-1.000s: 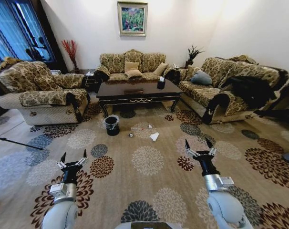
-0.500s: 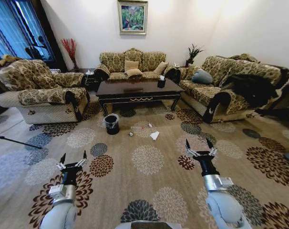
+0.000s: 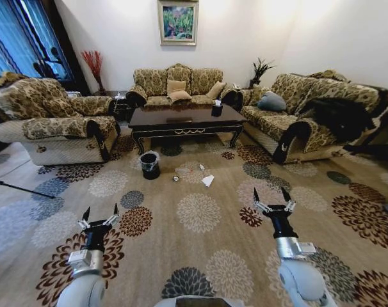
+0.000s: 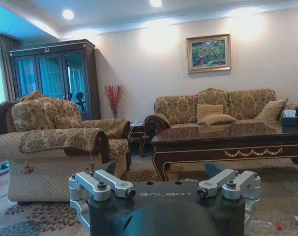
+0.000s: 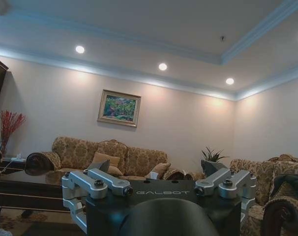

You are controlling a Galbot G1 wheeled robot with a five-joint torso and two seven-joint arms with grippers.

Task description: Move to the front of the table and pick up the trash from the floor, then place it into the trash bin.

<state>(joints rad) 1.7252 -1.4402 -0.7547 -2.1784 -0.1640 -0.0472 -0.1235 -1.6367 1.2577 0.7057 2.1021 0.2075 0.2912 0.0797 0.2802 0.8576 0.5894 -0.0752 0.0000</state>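
Observation:
The dark glossy table (image 3: 184, 121) stands across the carpet ahead, between the sofas. On the floor before it lies the trash: a white folded paper (image 3: 208, 181), a clear bottle (image 3: 185, 171), a small white scrap (image 3: 201, 167) and a tiny dark piece (image 3: 175, 179). The black trash bin (image 3: 150, 165) stands just left of them. My left gripper (image 3: 101, 211) and right gripper (image 3: 271, 195) are raised in front of me, both open and holding nothing, well short of the trash. The left wrist view shows the table (image 4: 237, 142) and the red-capped bottle (image 4: 264, 226).
A patterned armchair (image 3: 53, 128) flanks the carpet on the left and a long sofa (image 3: 296, 121) on the right, with another sofa (image 3: 178, 86) behind the table. A small black tissue box (image 3: 216, 110) sits on the table. A thin dark pole (image 3: 21, 189) lies at the left.
The whole head view has shifted slightly, so the camera has moved. Both grippers sit a little lower in the picture; they stay open and hold nothing.

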